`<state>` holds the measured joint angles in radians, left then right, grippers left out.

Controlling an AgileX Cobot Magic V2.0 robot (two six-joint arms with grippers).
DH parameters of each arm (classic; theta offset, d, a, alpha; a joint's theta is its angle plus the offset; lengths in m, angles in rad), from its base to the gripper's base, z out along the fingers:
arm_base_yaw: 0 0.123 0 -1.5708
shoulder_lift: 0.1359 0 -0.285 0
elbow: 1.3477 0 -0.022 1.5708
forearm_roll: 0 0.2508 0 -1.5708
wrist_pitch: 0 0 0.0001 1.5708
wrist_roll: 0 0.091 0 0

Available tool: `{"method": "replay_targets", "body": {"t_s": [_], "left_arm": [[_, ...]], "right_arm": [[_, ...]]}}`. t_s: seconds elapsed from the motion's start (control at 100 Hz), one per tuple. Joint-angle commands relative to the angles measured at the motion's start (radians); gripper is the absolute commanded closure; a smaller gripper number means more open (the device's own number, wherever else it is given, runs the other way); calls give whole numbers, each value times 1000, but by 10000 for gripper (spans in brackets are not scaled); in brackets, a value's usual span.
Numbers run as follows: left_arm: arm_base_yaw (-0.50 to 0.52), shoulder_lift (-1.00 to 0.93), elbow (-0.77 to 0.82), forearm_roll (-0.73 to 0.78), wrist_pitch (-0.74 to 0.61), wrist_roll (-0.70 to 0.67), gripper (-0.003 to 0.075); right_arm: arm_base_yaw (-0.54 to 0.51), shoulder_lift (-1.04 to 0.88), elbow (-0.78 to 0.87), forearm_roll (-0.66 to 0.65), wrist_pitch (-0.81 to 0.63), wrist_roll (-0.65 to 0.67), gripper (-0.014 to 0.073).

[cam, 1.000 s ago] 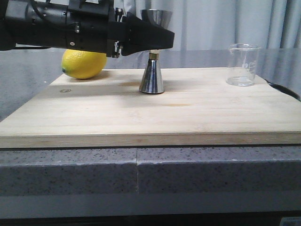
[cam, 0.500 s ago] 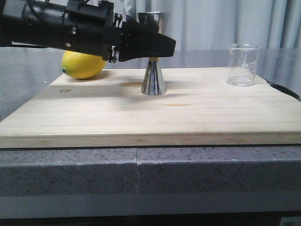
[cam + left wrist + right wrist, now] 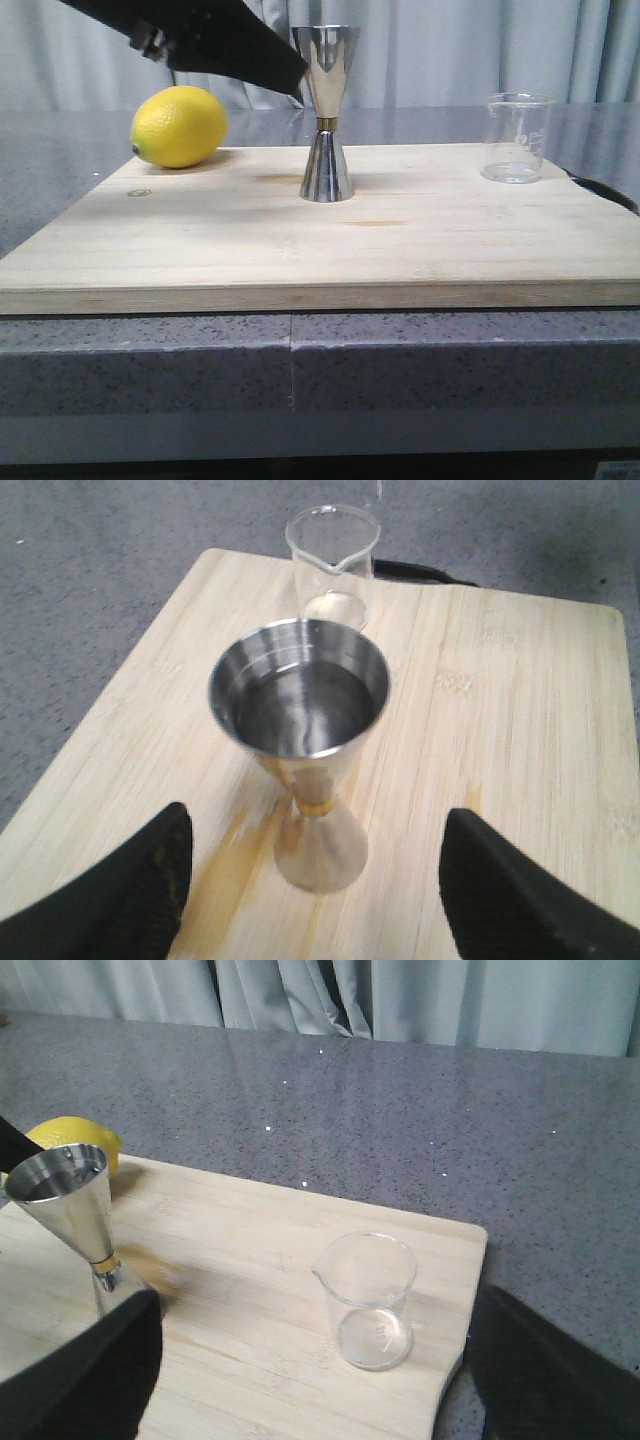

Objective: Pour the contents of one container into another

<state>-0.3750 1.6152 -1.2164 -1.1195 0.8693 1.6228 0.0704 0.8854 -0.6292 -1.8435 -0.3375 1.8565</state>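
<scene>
Your left tool [image 3: 285, 72] has risen since half a second ago: it then reached level across the jigger's upper cone, and now it slants down from the upper left with its tip just beside the rim of the jigger [image 3: 326, 113]. The lemon [image 3: 179, 126], half hidden then, now shows whole. The jigger stands upright where it was, mid-board on the wooden board [image 3: 320, 240], and the beaker [image 3: 517, 137] has stayed at the board's far right corner, well apart from it.

From the front you cannot judge the left tool's opening. The left wrist view settles it: the two fingers [image 3: 120, 890] are spread wide, the jigger [image 3: 303, 750] standing free between them, its bowl shiny inside, with the beaker [image 3: 332, 560] beyond.

The right wrist view shows what the front does not: the right tool [image 3: 310, 1380] hangs over the board with its fingers [image 3: 560, 1370] apart, the beaker [image 3: 368, 1298] ahead of them and untouched. The board lies on the grey counter [image 3: 400, 1110].
</scene>
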Motion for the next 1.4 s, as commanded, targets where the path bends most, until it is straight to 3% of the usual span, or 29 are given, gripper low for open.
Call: {"method": "replay_targets", "body": {"t_s": [0.0, 0.31, 0.54, 0.81, 1.05, 1.22, 1.39], "left_arm": [[4, -119, -28, 95, -31, -159, 233], [26, -431, -28, 712, -71, -949, 237], [121, -620, 0, 956, -12, -1313, 238], [240, -816, 214, 988, -79, -1445, 272], [259, -943, 409, 982, -124, -1489, 336], [259, -959, 440, 982, -145, -1489, 335], [259, -959, 440, 982, -152, -1489, 335]], "right_arm": [[-6, -11, -25, -24, 13, 6, 25], [-6, -11, -25, -24, 6, 86, 25], [-6, -11, -25, -24, -14, 90, 25], [-6, -11, -25, -24, -14, 90, 25], [-6, -11, -25, -24, -14, 92, 25], [-6, -11, -25, -24, 81, 132, 25], [-6, -11, -25, -24, 83, 132, 28]]}}
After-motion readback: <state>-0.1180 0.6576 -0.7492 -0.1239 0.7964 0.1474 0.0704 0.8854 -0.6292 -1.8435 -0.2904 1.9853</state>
